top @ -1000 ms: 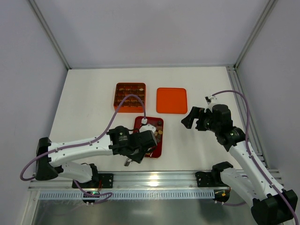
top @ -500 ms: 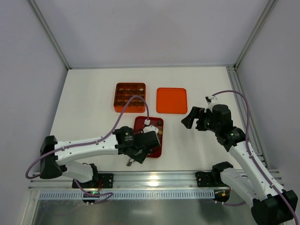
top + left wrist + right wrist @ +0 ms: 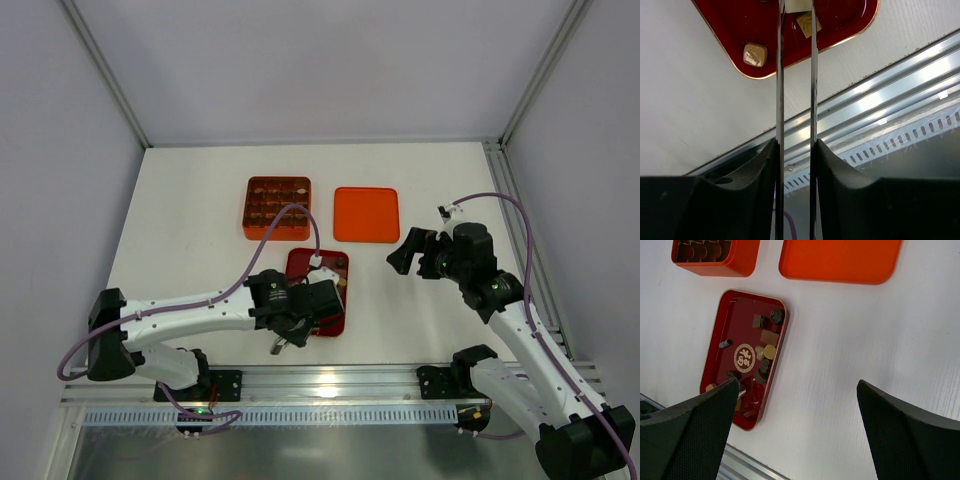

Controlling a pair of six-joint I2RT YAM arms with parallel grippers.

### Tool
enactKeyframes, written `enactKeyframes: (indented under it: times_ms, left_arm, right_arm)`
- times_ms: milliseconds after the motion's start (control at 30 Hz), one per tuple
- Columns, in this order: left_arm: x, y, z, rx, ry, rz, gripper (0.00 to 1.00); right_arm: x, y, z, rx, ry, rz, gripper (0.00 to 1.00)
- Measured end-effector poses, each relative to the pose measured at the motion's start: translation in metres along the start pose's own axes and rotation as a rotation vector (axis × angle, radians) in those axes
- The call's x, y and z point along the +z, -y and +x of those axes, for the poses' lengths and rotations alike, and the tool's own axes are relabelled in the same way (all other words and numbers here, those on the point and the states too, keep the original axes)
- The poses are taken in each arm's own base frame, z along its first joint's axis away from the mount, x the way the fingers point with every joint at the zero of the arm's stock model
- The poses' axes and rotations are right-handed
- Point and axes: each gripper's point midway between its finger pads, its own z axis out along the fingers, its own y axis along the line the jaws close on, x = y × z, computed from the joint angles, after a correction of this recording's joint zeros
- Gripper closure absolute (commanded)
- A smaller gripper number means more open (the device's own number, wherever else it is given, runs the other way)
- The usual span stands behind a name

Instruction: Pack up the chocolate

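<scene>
A: Where does the overhead camera sit?
B: High up, behind the arm bases (image 3: 210, 385), looking down on the whole table (image 3: 200, 200).
A: And the left wrist one?
B: Very close over the near end of the red tray (image 3: 730, 25), facing back toward the metal rail (image 3: 880, 100) at the near edge.
A: The right wrist?
B: Higher, looking down on that tray, the orange box (image 3: 715, 255) and the lid (image 3: 840, 260). All three views share the tray.

The left arm (image 3: 180, 315) reaches low across from its base, left gripper (image 3: 796, 15) angled down, fingers (image 3: 780, 100) parallel with only a narrow gap between them, while the right arm (image 3: 520, 320) stands raised and bent, right gripper (image 3: 404, 254) spread wide, pointing left.
</scene>
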Motion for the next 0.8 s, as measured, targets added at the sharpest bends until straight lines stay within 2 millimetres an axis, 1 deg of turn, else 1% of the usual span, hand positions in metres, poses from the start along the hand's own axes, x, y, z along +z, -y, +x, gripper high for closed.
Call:
enactKeyframes:
  times_ms: [233, 467, 533, 600, 667, 800]
  left_arm:
    - [-0.006, -0.003, -0.01, 0.0, 0.039, -0.018, 0.73]
    - [-0.012, -0.007, -0.022, -0.002, 0.073, -0.029, 0.72]
    - [-0.015, -0.01, -0.028, -0.014, 0.085, -0.031, 0.72]
    - [-0.018, -0.015, -0.037, -0.028, 0.101, -0.033, 0.71]
    - [-0.024, -0.023, -0.05, -0.052, 0.128, -0.039, 0.7]
    - [-0.04, -0.048, -0.086, -0.119, 0.198, -0.057, 0.69]
  right_arm:
    - [0.0, 0.0, 0.0, 0.001, -0.002, 0.001, 0.0]
    - [0.0, 0.0, 0.0, 0.0, -0.001, 0.001, 0.0]
    - [0.0, 0.0, 0.0, 0.0, -0.001, 0.001, 0.0]
    - [0.0, 0.0, 0.0, 0.0, -0.002, 0.001, 0.0]
    - [0.001, 0.0, 0.0, 0.0, -0.001, 0.001, 0.0]
    - [0.002, 0.0, 0.0, 0.001, -0.004, 0.001, 0.0]
